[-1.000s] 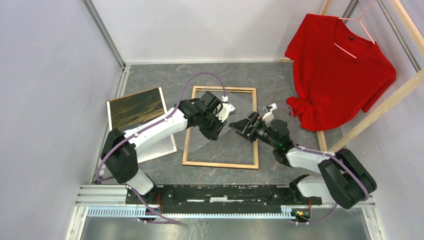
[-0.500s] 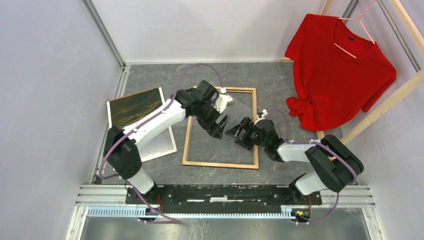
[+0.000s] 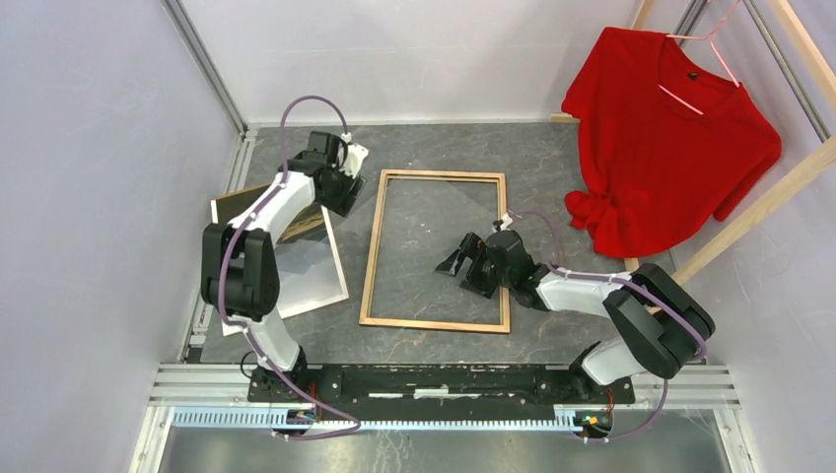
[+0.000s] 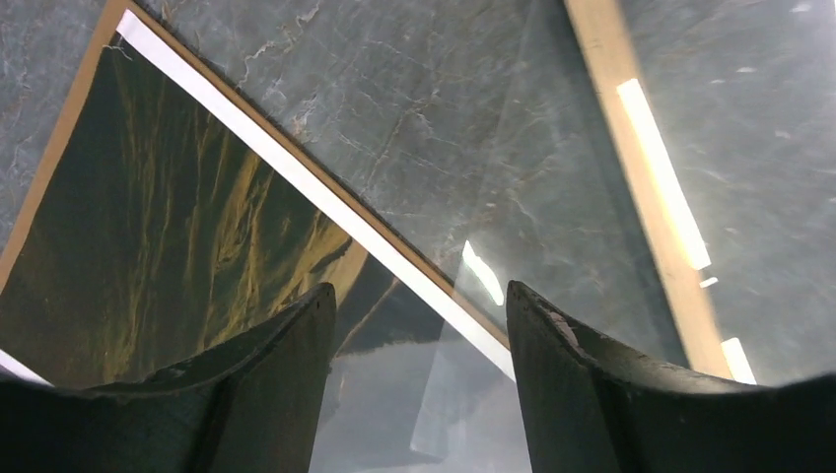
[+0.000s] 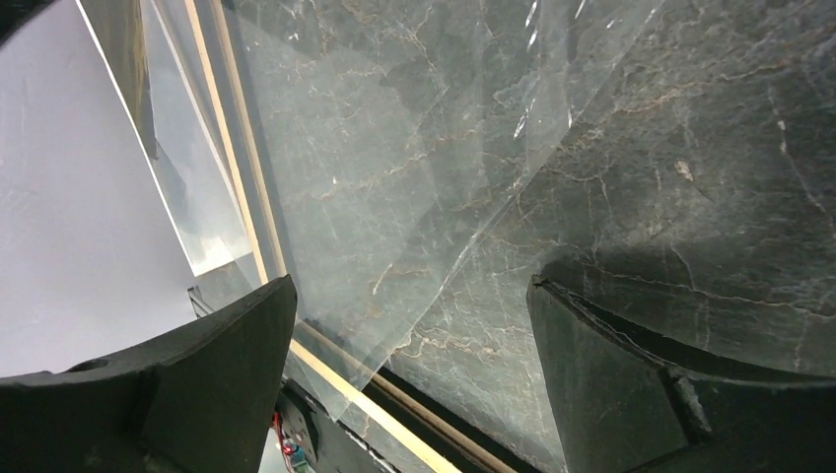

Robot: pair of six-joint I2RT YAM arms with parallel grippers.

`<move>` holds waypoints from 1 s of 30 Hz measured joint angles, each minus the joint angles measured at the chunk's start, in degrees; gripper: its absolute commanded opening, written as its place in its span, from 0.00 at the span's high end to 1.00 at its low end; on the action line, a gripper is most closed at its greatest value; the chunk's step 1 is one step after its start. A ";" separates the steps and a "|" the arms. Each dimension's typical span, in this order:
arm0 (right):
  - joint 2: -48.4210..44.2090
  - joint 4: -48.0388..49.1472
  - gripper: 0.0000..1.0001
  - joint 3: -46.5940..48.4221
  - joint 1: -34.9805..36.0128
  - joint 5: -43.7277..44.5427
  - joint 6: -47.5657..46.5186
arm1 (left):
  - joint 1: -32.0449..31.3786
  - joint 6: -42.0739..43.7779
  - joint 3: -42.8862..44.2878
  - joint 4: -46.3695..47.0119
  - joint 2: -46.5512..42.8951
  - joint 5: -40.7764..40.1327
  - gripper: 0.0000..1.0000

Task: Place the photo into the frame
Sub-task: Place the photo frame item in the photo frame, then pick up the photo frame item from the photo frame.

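Observation:
The frame (image 3: 373, 266) lies flat in the middle with its light wood back up. Left of it lies the photo (image 3: 315, 268), dark golden sky at the far end, pale mist at the near end. My left gripper (image 3: 340, 195) hovers open over the photo's far right corner, holding nothing. In the left wrist view the photo (image 4: 177, 227), its white border and a frame rail (image 4: 641, 168) show past the open gripper (image 4: 419, 305). My right gripper (image 3: 458, 268) stands open and empty low inside the frame. In the right wrist view that gripper (image 5: 409, 296) hangs over the floor.
A clear sheet (image 5: 394, 148) lies loosely across the frame, and its edge (image 4: 493, 325) reaches over the photo's corner. A brown board's edge (image 4: 69, 118) shows under the photo. A red shirt (image 3: 670, 138) hangs on a wooden rack (image 3: 749, 207) at the back right.
My left gripper opened, let go of the clear sheet and swung left from the frame to the photo's corner. The sheet dropped flat. My right gripper slid a little left inside the frame.

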 measured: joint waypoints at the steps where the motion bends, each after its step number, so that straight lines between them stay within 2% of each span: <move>1: 0.22 -0.02 0.06 0.15 0.15 0.24 0.09 | -0.02 0.63 -1.18 1.79 1.01 -1.33 0.32; 4: 1.22 1.29 0.06 0.44 0.66 0.61 0.94 | -0.22 1.64 -3.10 6.51 3.98 -5.20 0.36; 10: 3.65 6.84 0.07 -0.15 1.53 0.79 4.42 | -0.33 2.36 -3.08 14.56 9.51 -11.45 0.37; 17: 4.46 12.50 0.10 -2.60 1.90 1.40 8.39 | -0.33 2.89 -3.58 17.03 11.15 -12.79 0.39; 20: 5.73 17.20 0.11 -4.17 2.03 1.36 10.84 | -0.42 2.89 -5.16 17.64 11.15 -12.57 0.39; 28: 13.64 38.45 0.15 -9.66 2.27 1.11 19.82 | -1.64 3.28 -8.20 17.75 10.34 -11.30 0.39; 30: 14.34 40.24 0.16 -10.03 2.29 1.25 20.11 | -1.81 3.28 -9.40 17.57 9.29 -10.80 0.39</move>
